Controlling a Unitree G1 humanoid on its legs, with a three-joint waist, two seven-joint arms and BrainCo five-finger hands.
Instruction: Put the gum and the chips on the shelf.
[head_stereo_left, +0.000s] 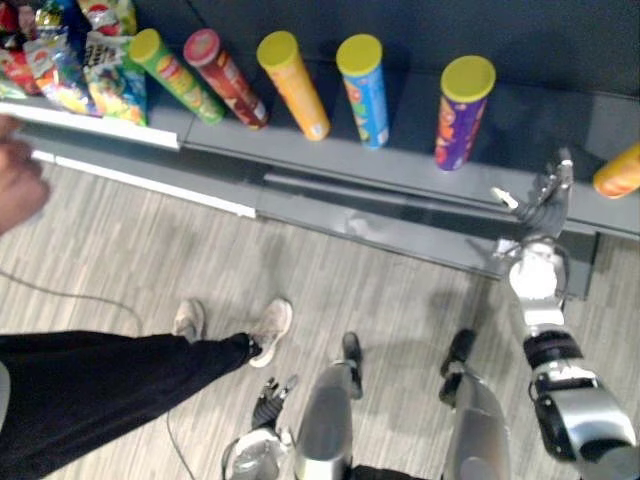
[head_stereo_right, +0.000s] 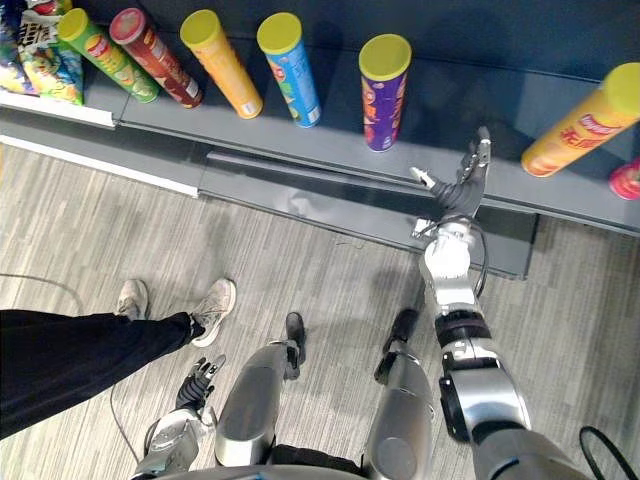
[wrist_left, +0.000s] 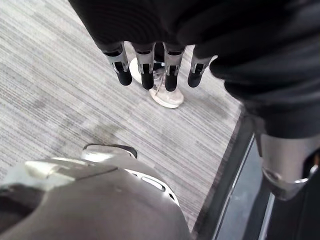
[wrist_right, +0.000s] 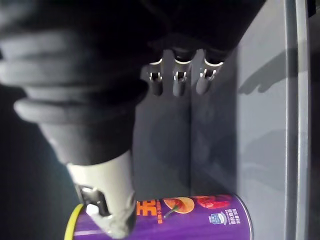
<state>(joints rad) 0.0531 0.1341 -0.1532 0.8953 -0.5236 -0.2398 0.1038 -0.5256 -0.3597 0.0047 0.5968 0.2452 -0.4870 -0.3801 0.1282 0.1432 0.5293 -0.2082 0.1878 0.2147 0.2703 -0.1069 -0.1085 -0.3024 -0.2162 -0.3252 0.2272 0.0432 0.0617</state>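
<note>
Several chip cans (head_stereo_right: 288, 70) in a row on the shelf (head_stereo_right: 330, 142), purple can (head_stereo_right: 383, 95) nearest the right hand (head_stereo_right: 458, 195), its fingers straight and empty over the shelf's front edge, left hand (head_stereo_right: 197, 383) low, relaxed, empty

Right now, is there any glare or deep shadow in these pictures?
Left eye view: a pale glare patch on the lower ledge of the shelf. Right eye view: the purple chips can is brightly lit on top, the back panel behind it in deep shadow. Left wrist view: soft, even light on the floor.
</note>
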